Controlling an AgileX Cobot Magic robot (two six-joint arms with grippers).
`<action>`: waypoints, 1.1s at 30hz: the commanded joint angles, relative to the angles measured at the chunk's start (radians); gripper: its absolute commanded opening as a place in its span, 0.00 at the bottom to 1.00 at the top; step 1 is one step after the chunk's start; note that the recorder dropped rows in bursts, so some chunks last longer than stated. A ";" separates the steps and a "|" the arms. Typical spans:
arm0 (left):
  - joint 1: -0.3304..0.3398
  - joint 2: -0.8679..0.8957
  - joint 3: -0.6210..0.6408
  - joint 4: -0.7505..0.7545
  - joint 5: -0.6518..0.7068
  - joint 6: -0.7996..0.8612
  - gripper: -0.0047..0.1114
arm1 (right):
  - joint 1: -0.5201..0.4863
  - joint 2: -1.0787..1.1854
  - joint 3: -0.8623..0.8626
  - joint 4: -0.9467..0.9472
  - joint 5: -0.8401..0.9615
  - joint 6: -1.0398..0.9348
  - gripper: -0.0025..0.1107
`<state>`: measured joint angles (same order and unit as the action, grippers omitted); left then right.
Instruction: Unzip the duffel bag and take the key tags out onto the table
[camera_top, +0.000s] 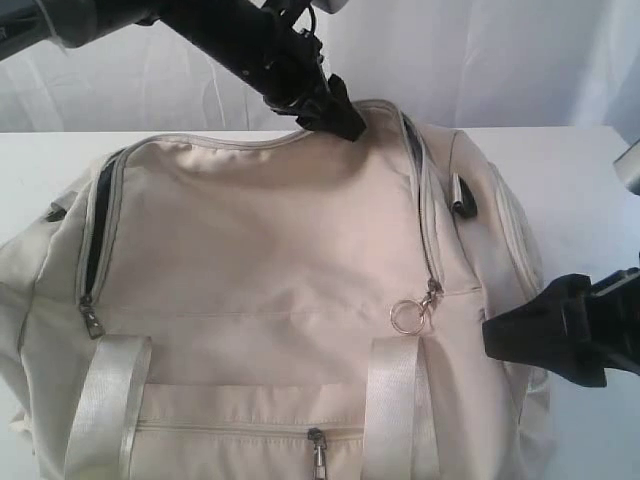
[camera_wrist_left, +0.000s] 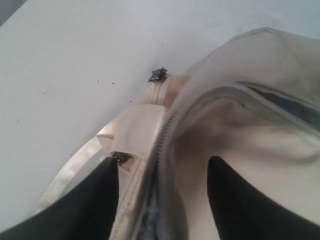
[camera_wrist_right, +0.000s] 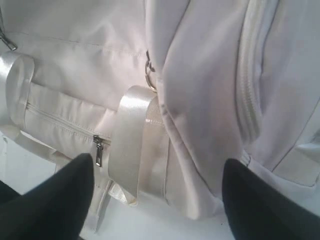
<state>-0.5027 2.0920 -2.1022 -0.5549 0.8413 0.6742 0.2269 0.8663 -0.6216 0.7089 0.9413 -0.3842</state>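
The cream duffel bag (camera_top: 270, 250) fills most of the exterior view on the white table (camera_top: 570, 180). Its main zipper gapes at the left (camera_top: 98, 225) and at the right (camera_top: 413, 150), showing dark lining. A ring pull (camera_top: 408, 317) hangs at the right zipper's end. My left gripper (camera_top: 345, 125) is at the bag's back rim. In the left wrist view it is open (camera_wrist_left: 164, 160), with the zipper edge (camera_wrist_left: 167, 135) between its fingers. My right gripper (camera_top: 492, 335) is open (camera_wrist_right: 160, 160) beside the bag's right end, well above the table. No key tags show in any view.
Satin straps (camera_top: 105, 400) (camera_top: 392, 400) run down the front, past a shut front pocket with a metal pull (camera_top: 318, 450). A second pull (camera_top: 92, 320) sits at the left zipper's end. A dark clip (camera_top: 462, 195) is on the bag's right end. Bare table lies behind the bag (camera_wrist_left: 75, 60).
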 joint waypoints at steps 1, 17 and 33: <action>0.003 -0.041 -0.005 -0.005 0.110 -0.006 0.58 | -0.006 -0.007 0.005 -0.003 -0.008 -0.012 0.62; 0.001 -0.054 -0.005 0.106 0.164 -0.017 0.29 | -0.006 -0.008 0.005 -0.003 0.029 -0.032 0.62; 0.001 -0.191 -0.005 -0.006 0.380 -0.028 0.04 | -0.006 -0.008 0.005 -0.003 0.029 -0.040 0.62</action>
<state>-0.5027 1.9276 -2.1022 -0.4808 1.1302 0.6601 0.2269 0.8639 -0.6216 0.7089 0.9671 -0.4100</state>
